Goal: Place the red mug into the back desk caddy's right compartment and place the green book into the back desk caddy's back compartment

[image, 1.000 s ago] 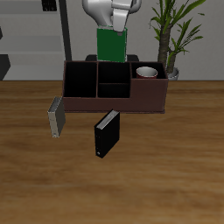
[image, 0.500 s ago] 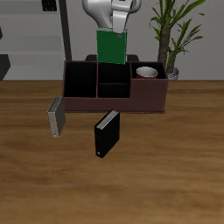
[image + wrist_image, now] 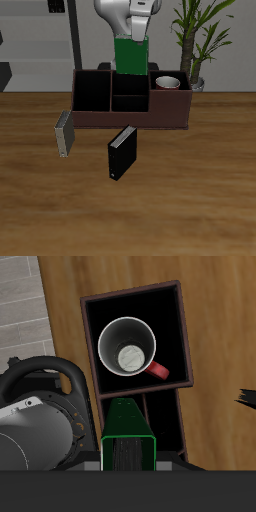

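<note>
My gripper (image 3: 134, 33) is shut on the green book (image 3: 130, 55), which hangs upright above the back desk caddy (image 3: 175, 112). The book's lower edge sits about level with the caddy's rim, over the small middle sections where the back compartment (image 3: 128, 83) lies. In the wrist view the green book (image 3: 128, 424) runs down from my gripper (image 3: 128, 454) toward a dark section of the caddy (image 3: 168, 421). The red mug (image 3: 168, 83) stands upright in the right compartment. Seen from the wrist, the red mug (image 3: 130, 348) shows its white inside and red handle.
A black book (image 3: 121, 152) leans on the table in front of the caddy. A grey-white book (image 3: 64, 133) stands beside the caddy's left end. A potted plant (image 3: 196, 40) stands behind the caddy's mug end.
The gripper has carried the green book slightly lower and a little toward the mug's side. Nothing else has moved.
</note>
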You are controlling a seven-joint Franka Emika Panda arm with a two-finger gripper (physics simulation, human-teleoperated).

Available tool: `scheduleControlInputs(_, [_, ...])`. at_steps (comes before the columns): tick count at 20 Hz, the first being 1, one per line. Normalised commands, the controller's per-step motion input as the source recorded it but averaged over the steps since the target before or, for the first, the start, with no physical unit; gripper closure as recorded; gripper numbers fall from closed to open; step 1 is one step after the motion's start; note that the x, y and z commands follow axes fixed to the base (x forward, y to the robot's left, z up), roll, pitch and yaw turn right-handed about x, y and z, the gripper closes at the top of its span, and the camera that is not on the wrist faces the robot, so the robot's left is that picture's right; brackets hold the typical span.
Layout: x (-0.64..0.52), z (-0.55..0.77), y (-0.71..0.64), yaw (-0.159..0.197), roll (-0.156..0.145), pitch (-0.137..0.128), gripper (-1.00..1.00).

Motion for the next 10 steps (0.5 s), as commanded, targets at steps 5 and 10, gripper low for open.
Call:
scheduleControlInputs(5, [-0.01, -0.12, -0.07, 0.000, -0.005, 0.024, 1.00])
scheduleControlInputs(10, [-0.02, -0.04, -0.03, -0.014, -0.011, 0.022, 1.00])
